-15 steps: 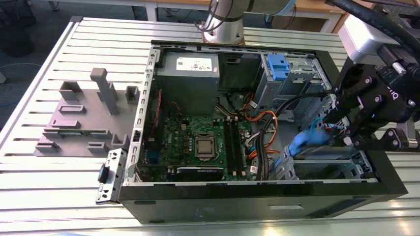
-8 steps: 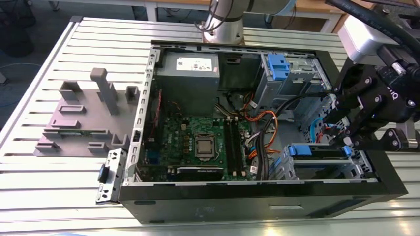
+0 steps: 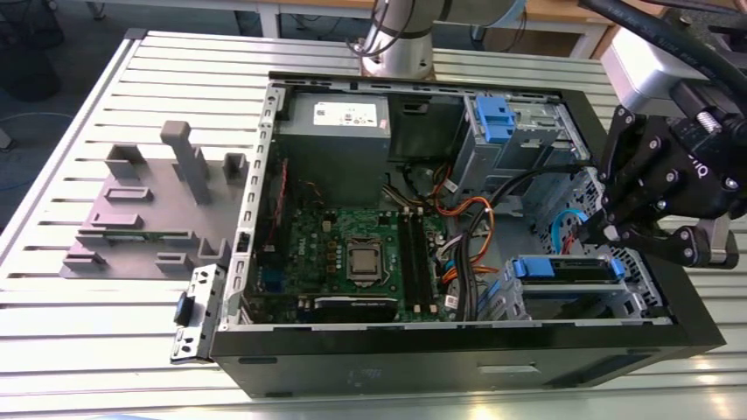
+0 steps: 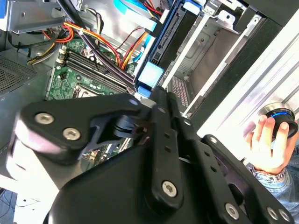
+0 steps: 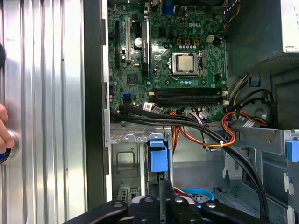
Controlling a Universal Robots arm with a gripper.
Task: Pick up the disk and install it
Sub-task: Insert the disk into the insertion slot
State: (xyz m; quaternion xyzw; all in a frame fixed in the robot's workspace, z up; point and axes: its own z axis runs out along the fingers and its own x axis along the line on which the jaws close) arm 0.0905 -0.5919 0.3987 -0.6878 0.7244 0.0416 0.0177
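Observation:
The disk [image 3: 566,268], dark with blue caddy rails around it, sits in the grey drive cage at the front corner of the open computer case [image 3: 467,350], on the exterior view's right. Both wrist views show it edge-on in its slot, with its light blue end tab [image 5: 158,157] [image 4: 150,74] facing me. My black gripper [image 3: 603,234] hangs just above and to the right of the disk. Its fingers are pressed together with nothing between them, and the tips [image 5: 164,189] [image 4: 161,100] are close to the blue tab.
Orange, black and blue cables [image 5: 219,135] run between the motherboard [image 3: 350,254] and the drive cage. A blue bracket [image 3: 494,118] sits on the upper bay. A grey slotted holder [image 3: 140,210] stands on the slatted table. A person's hand [image 4: 266,140] rests on a round knob beside the case.

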